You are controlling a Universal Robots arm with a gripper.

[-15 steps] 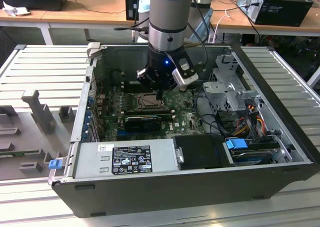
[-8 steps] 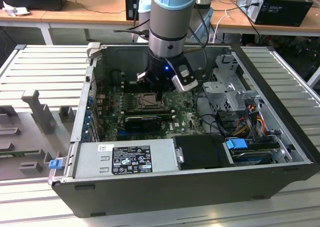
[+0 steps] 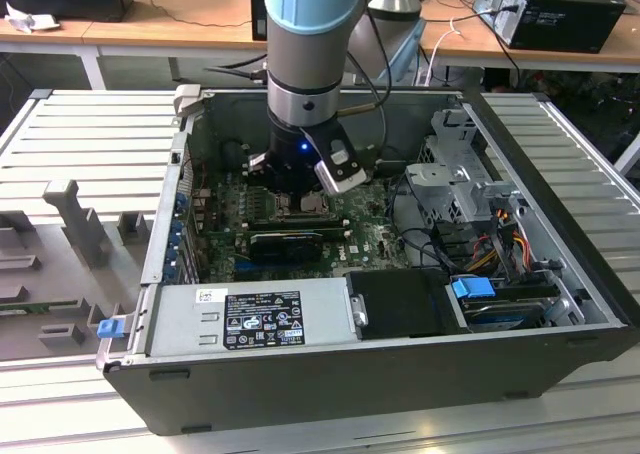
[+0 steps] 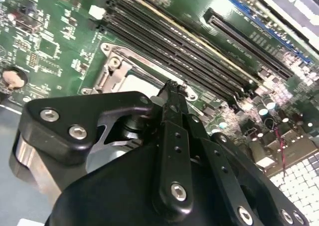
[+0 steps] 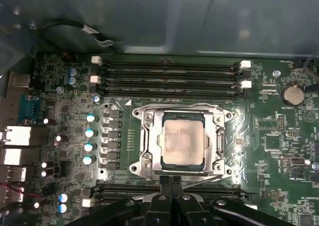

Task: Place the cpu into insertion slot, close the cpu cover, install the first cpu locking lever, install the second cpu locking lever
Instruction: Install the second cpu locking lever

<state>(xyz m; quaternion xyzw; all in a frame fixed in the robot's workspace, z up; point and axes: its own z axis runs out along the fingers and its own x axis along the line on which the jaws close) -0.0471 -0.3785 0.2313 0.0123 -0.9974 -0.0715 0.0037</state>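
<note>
Here, from the nearest thing outward:

Gripper (image 5: pixel 172 182): matte black fingers with bright screw heads, tips pressed together, holding nothing; they sit just at the edge of the socket, also seen in the second wrist view (image 4: pixel 172 86).
Cpu cover (image 5: pixel 149 136): thin shiny silver frame with a square opening, lying flat over the socket (closed, by the look of it).
Cpu (image 5: pixel 183 142): small flat square, dull silver-grey top, seated in the insertion slot (image 5: pixel 208 136) and showing through the frame's opening.
Memory slots (image 5: pixel 169 76): long black strips with white end clips, just beyond the socket.
Motherboard (image 5: pixel 279 156): glossy green, dotted with small round silver capacitors.
Computer case (image 3: pixel 330 374): dark grey metal box, open on top, with the arm (image 3: pixel 310 44) reaching down into it.
</note>
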